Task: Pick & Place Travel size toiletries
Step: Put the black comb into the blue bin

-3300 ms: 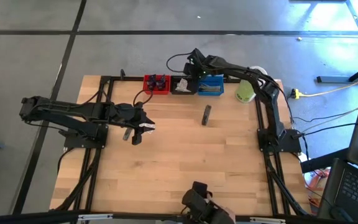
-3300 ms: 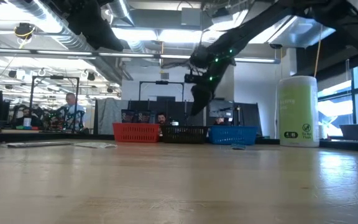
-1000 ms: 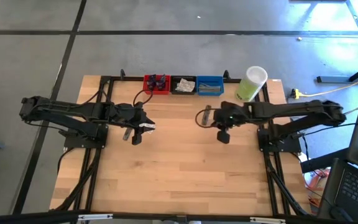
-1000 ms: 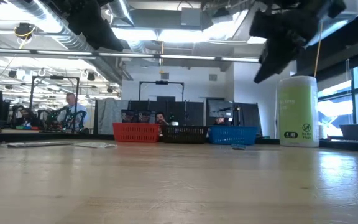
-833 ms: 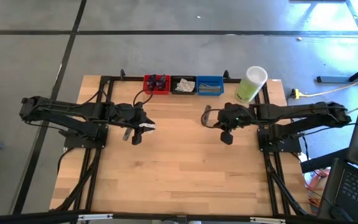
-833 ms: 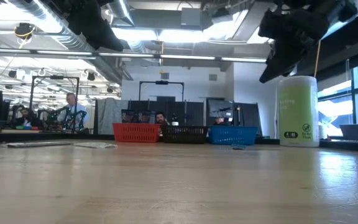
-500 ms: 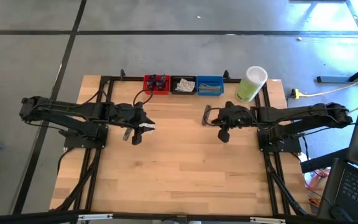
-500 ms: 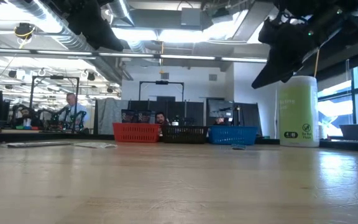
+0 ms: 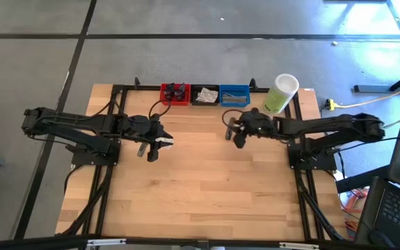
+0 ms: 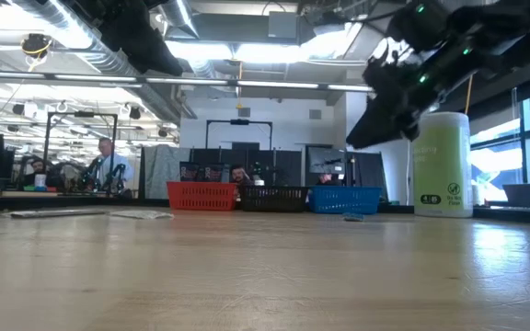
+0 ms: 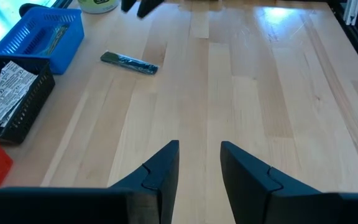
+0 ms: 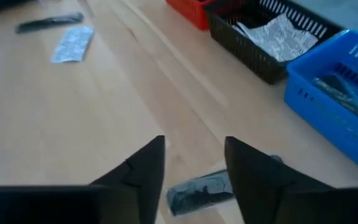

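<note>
Above the far middle of the tabletop [image 9: 207,180], the right pincer [image 12: 194,163] hangs with its fingers apart and empty, right over a dark sachet [image 12: 199,188] lying flat on the wood just short of the blue bin [image 12: 337,102]. Beside that bin stand the black bin [image 12: 267,38], filled with crinkly packets, and the red bin [image 9: 174,94]. Farther left, the left pincer [image 11: 199,163] hovers partly spread, gripping nothing, above a packet [image 12: 73,43] and a dark tube [image 12: 48,23].
</note>
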Robot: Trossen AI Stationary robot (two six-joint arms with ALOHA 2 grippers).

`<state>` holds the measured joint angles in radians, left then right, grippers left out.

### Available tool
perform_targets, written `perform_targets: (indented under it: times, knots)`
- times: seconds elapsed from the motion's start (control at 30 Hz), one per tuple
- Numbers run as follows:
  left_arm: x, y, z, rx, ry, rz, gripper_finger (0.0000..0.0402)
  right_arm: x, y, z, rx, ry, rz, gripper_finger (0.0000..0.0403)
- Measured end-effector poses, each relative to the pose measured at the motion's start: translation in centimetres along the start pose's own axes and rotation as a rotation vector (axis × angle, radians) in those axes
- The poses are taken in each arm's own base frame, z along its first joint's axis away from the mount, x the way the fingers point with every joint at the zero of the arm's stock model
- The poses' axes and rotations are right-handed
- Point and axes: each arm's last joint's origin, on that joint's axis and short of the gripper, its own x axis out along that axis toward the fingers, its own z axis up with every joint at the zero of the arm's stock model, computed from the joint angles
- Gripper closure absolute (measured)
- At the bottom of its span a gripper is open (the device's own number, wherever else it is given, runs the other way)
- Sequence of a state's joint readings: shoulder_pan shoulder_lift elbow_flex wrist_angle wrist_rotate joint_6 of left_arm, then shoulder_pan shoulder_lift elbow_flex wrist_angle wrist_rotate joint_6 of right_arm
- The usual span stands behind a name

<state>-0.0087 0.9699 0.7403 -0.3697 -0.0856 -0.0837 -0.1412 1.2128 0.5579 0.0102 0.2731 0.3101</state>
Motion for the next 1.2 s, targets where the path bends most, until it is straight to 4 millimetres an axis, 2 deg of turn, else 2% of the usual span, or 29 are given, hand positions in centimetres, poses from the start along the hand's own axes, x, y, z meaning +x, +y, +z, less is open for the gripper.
perform_targets:
  times: [0.2, 0.4, 0.6, 0.77, 1.0, 1.2]
  knots:
    - [0.0, 0.0, 0.0, 0.0, -0.003, 0.002, 0.0288, 2.9, 0.3, -0.7, -0.006, 0.016, 0.035, 0.0182]
    - [0.0, 0.0, 0.2, 0.045, -0.021, 0.001, 0.0288, 3.2, 0.0, -1.3, -0.029, 0.072, 0.012, 0.0165]
    - [0.0, 0.0, 0.5, 0.033, -0.05, -0.002, 0.0288, 2.9, 0.0, -1.4, -0.015, 0.105, 0.043, 0.0183]
    - [-0.3, 0.1, -1.1, -0.11, 0.104, 0.023, 0.0288, 2.8, 0.0, -1.8, -0.019, 0.15, 0.079, 0.0206]
    - [-1.5, 0.9, -3.5, -0.314, 0.364, 0.286, 0.0288, 2.8, -0.1, -1.9, -0.041, 0.167, 0.073, 0.0237]
    - [-2.2, 1.2, -4.8, -0.511, 0.46, 0.422, 0.0288, 2.8, -0.1, -1.9, -0.053, 0.165, 0.071, 0.0259]
